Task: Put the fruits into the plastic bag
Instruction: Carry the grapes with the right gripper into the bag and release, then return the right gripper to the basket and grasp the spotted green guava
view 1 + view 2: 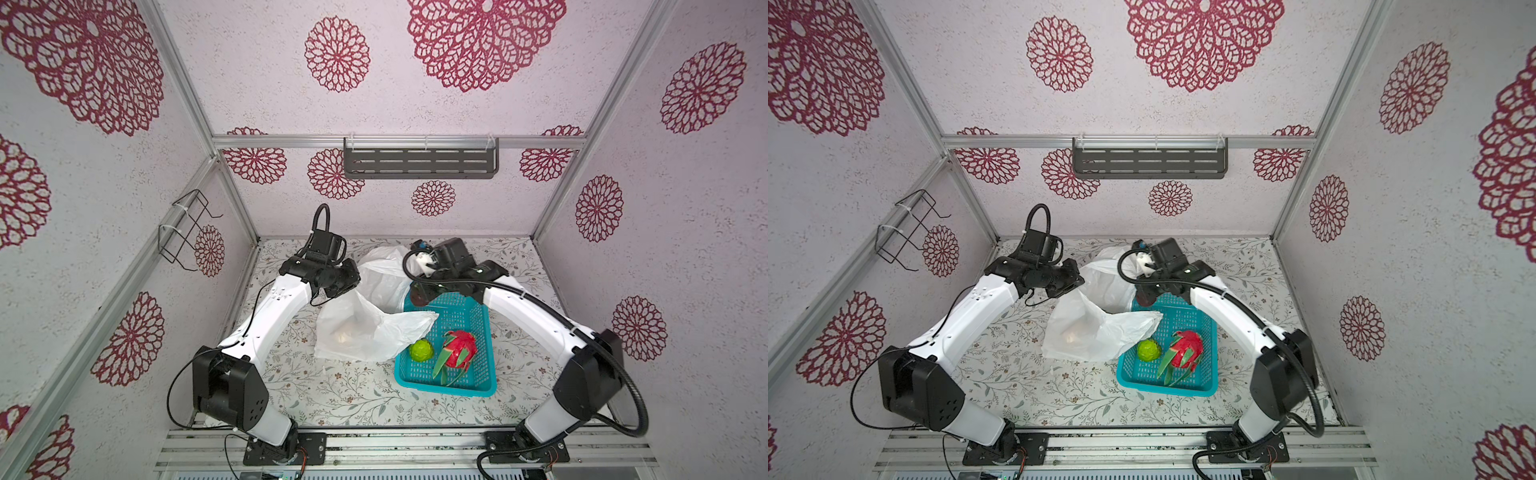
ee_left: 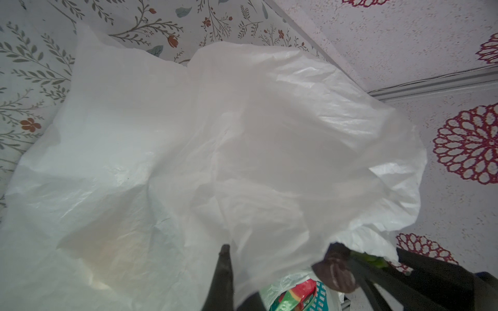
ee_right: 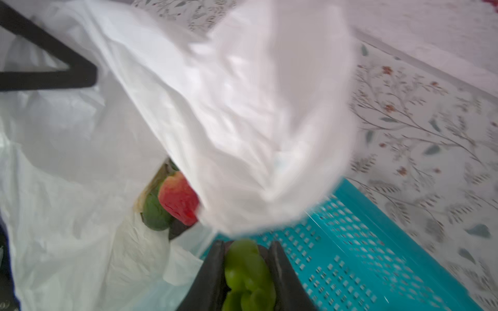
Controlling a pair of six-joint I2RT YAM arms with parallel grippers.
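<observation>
Pale speckled walls [image 1: 374, 216] stamped with crimson lace rosettes [image 1: 433, 198] meet at aluminium frame bars [image 1: 291, 142], a dark slotted shelf [image 1: 419, 163] hanging on the back one, a black wire rack [image 1: 185, 230] on the left one, above a tabletop [image 1: 353, 399] printed with leafy sprigs and small flowers.

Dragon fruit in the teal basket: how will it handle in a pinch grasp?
Probably awkward: the dragon fruit has green scales sticking out, so a pinch may catch a scale, not the body. Its rounded body might roll in the basket if nudged, though the scales should brake it.
</observation>
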